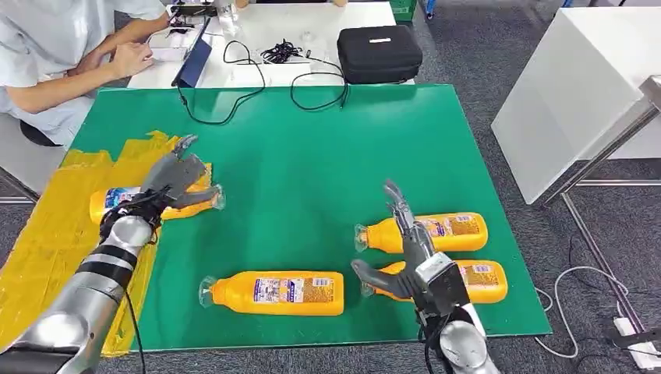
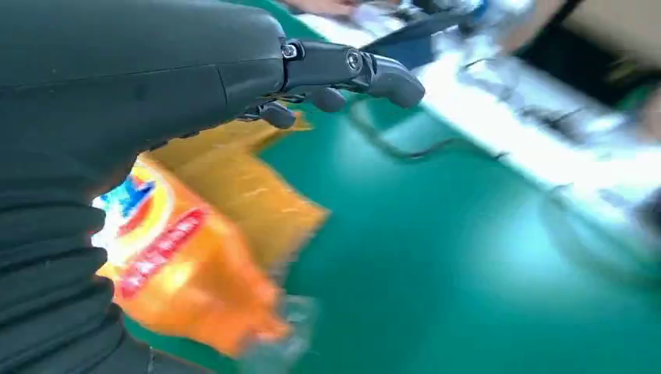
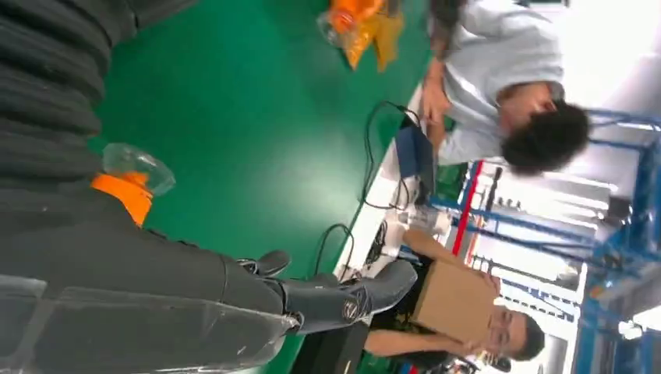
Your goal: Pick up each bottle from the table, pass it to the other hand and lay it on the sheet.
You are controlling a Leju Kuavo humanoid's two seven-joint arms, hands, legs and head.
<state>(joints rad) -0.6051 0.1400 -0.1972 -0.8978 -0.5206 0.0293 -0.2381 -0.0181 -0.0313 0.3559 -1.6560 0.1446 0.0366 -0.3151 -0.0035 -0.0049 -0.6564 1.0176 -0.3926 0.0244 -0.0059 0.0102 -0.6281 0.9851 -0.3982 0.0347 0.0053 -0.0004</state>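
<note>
While the right hand [image 1: 401, 249] is hovering spread and empty over the two right-side bottles [image 1: 460, 276], the lone middle bottle [image 1: 273, 292] is lying nearest on the green counter [image 1: 312, 156]. They're looking full, so kinda heavy, stiff, and slick on the label; I'd be grabbing mid-body. Further off, the left hand [image 1: 175, 179] is covering the sheet bottle [image 1: 117, 201] on the yellow sheet [image 1: 54, 226], and honestly I can't tell if it's gripping; the wrist view is blurring there.
</note>
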